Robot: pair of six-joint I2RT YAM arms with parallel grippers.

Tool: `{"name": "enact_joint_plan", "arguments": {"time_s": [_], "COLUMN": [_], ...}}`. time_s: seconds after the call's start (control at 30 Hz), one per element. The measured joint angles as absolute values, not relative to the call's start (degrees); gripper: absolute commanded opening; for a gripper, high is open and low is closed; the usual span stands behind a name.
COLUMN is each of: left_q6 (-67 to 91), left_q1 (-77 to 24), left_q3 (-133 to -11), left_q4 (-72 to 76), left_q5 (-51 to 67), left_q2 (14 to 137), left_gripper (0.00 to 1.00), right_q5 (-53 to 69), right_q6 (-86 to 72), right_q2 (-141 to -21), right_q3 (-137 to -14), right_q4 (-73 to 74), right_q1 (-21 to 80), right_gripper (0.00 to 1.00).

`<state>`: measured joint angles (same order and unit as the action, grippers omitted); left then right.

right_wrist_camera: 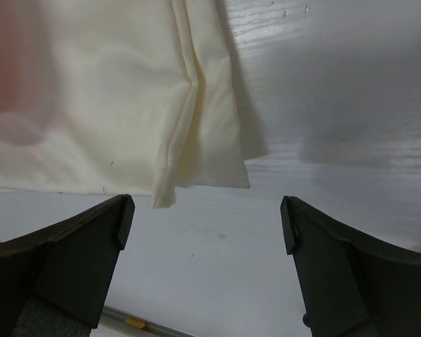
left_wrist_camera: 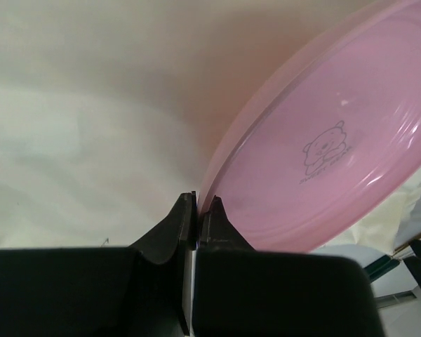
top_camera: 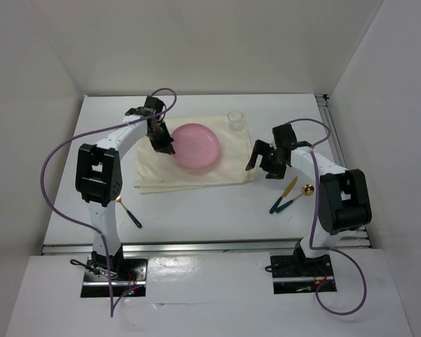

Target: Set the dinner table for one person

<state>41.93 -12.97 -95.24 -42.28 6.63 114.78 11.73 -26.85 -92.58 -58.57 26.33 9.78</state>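
The dinner table (top_camera: 196,214) is a white tabletop with a cream cloth mat (top_camera: 186,172) spread on it. A pink plate (top_camera: 198,145) is over the mat. My left gripper (top_camera: 163,144) is shut on the plate's left rim. In the left wrist view the fingers (left_wrist_camera: 198,210) pinch the rim of the plate (left_wrist_camera: 323,140), which tilts above the mat (left_wrist_camera: 77,140). My right gripper (top_camera: 259,163) is open and empty just off the mat's right edge. In its wrist view the gripper (right_wrist_camera: 207,217) hangs over bare table (right_wrist_camera: 217,281) near the mat's corner (right_wrist_camera: 126,105).
A clear glass (top_camera: 235,121) stands at the mat's far right corner. A gold knife (top_camera: 284,194) and a gold spoon (top_camera: 299,196), both green-handled, lie right of the mat. Another green-handled utensil (top_camera: 130,213) lies at the front left. A metal rail (top_camera: 196,246) runs along the near edge.
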Motion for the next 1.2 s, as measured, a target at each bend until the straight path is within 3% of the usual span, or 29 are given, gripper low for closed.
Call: {"name": "enact_joint_plan", "arguments": {"time_s": [0.23, 0.27, 0.37, 0.4, 0.5, 0.7, 0.8, 0.83, 0.93, 0.97, 1.1, 1.2], "left_q6": [42.1, 42.1, 41.7, 41.6, 40.8, 39.9, 39.2, 39.1, 39.0, 38.9, 38.9, 38.9], "left_q1": [-12.9, -13.0, -13.1, -13.1, -13.2, -13.2, -13.2, -13.2, -12.9, -12.8, -11.7, -11.0], "left_q3": [-99.9, -100.4, -102.8, -103.7, -104.1, -98.9, -95.7, -95.0, -91.8, -90.8, -85.7, -81.9], "left_q4": [-41.3, -41.1, -41.2, -41.3, -41.9, -42.3, -42.8, -43.3, -43.1, -43.2, -43.3, -43.6], "left_q5": [8.0, 8.0, 8.0, 8.0, 7.7, 6.3, 5.3, 5.1, 4.4, 4.3, 4.0, 3.6], "left_q2": [120.6, 121.0, 122.8, 123.5, 124.0, 120.6, 116.2, 114.6, 108.4, 106.3, 98.7, 95.3], "left_gripper": [0.0, 0.06, 0.43, 0.62, 0.85, 0.88, 0.88, 0.86, 0.85, 0.85, 0.84, 0.84], "right_q5": [14.3, 14.3, 14.4, 14.4, 14.4, 14.4, 14.5, 14.5, 14.5, 14.5, 14.3, 13.9], "right_q6": [-28.1, -28.1, -28.3, -28.5, -28.5, -28.7, -28.7, -28.8, -28.9, -29.0, -29.1, -29.5], "right_q2": [-93.0, -93.3, -94.1, -94.5, -95.9, -97.8, -98.5, -98.7, -98.8, -98.8, -98.9, -98.8], "right_q3": [-58.3, -58.3, -58.3, -58.3, -58.1, -58.0, -58.0, -58.0, -57.7, -57.6, -56.7, -54.7], "right_q4": [23.7, 23.4, 22.9, 22.8, 22.4, 21.6, 21.2, 20.9, 19.9, 19.7, 18.7, 17.8], "right_q1": [9.8, 9.8, 10.0, 10.0, 10.0, 10.6, 10.9, 11.1, 11.4, 11.5, 11.7, 11.7], "right_gripper": [0.99, 0.99, 0.99, 0.99, 0.99, 0.9, 0.72, 0.58, 0.39, 0.26, 0.03, 0.0]}}
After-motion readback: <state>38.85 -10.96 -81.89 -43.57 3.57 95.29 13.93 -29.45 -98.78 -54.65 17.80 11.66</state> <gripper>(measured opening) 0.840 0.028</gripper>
